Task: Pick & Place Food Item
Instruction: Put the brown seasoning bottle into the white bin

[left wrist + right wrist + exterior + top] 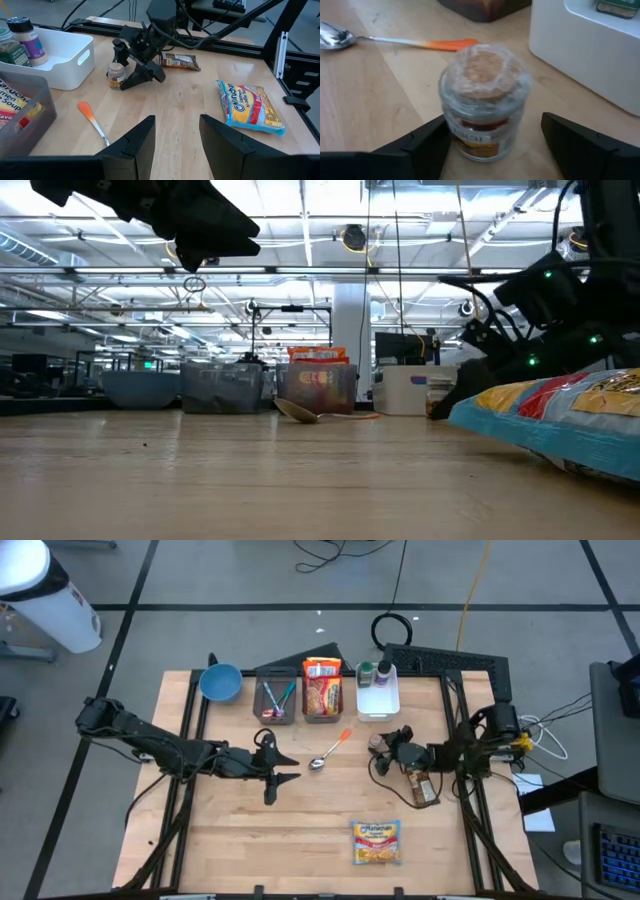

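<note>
My right gripper (492,137) stands wide open, holding nothing, with the spice jar (482,107) between its two fingers (420,145). In the right wrist view the jar stands upright on the table (300,830), its cork-coloured top facing up, and neither finger looks to be touching the glass yet. Taking the jar as my landmark: the white bin (378,692) stands just beyond it, the orange-handled spoon (330,752) lies off to one side toward the table's middle, and a brown snack packet (422,786) lies just beside it, under my right arm.

Judgement on the step in hand: this is the closing for the grasp. To do it well I should keep the jar centred between the fingers, set them on the labelled body rather than near the rim, and close evenly so that one finger does not push the jar over first. The bin wall is near, so any lift ought to go straight up before moving sideways.

Pose: my right arm reaches low across the table from the right edge, wrist roughly level, fingers pointing toward the jar. My left gripper (175,142) is partly open and empty, hovering above the table's middle, well apart from the jar, on an arm stretched in from the left edge. The yellow noodle packet (377,841) lies near the front edge, away from the jar.
</note>
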Controlling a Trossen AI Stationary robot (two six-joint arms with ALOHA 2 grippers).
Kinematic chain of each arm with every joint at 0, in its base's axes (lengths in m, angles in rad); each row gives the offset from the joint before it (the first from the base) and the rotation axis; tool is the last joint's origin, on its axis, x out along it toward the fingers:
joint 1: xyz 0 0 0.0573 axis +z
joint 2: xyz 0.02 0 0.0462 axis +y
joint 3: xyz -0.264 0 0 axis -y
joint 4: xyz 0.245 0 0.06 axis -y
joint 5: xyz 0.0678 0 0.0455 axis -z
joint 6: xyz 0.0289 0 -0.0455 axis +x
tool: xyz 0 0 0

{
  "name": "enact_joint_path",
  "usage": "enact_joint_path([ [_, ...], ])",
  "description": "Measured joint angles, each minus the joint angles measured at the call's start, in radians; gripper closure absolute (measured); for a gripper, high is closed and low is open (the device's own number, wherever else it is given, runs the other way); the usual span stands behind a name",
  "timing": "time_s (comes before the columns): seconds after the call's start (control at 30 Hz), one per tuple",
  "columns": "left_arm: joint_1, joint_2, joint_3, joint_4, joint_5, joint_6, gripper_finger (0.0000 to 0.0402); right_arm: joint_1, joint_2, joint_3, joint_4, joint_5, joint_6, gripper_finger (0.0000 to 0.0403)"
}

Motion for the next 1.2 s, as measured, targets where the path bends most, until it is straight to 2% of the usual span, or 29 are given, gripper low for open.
enact_joint_path([
  [0.23, 0.000, 0.000, 0.000, 0.000, 0.000, 0.000, 0.0243, -0.001, 0.037, 0.002, 0.104, -0.003, -0.022, 0.0115],
  [0.87, 0.000, 0.000, 0.000, 0.000, 0.000, -0.002, 0.0243, -0.001, 0.037, 0.003, 0.095, -0.010, -0.024, 0.0180],
  [1.2, 0.000, 0.000, 0.000, 0.000, 0.000, -0.003, 0.0243, -0.001, 0.037, 0.003, 0.095, -0.030, -0.024, 0.0192],
])
